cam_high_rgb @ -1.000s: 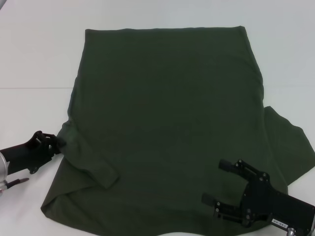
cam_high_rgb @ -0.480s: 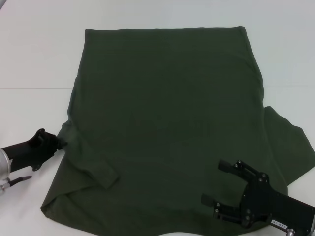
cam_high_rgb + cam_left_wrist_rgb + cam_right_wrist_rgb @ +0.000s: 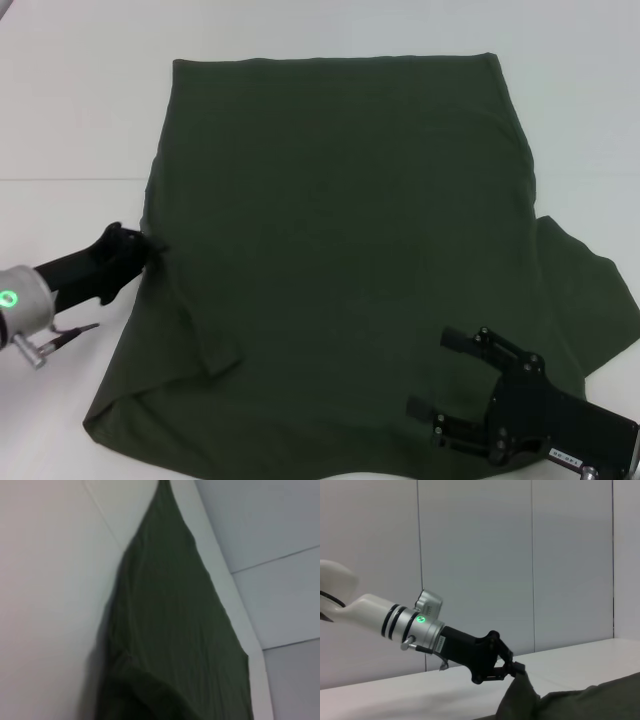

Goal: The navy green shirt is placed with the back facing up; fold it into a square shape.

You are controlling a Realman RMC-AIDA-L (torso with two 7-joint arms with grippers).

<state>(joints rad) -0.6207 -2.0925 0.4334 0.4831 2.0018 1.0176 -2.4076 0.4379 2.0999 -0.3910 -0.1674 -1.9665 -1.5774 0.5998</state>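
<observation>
One navy green shirt (image 3: 340,260) is lying spread across the white bench (image 3: 70,110), plain side up, its hem at the far edge and a sleeve sticking out flat on the robot's right. The left end effector (image 3: 150,248) is pinching the shirt's left edge, fingers closed on a peak of cloth that is rising off the bench (the right wrist view shows this lifted point clearly (image 3: 520,680)), with a loose fold trailing below it toward the near left corner. The left wrist view is showing cloth lying in a long taper on the bench, with wall panels beyond. The right end effector (image 3: 445,375) is hovering over the near right part of the shirt, fingers spread wide and gripping nothing
</observation>
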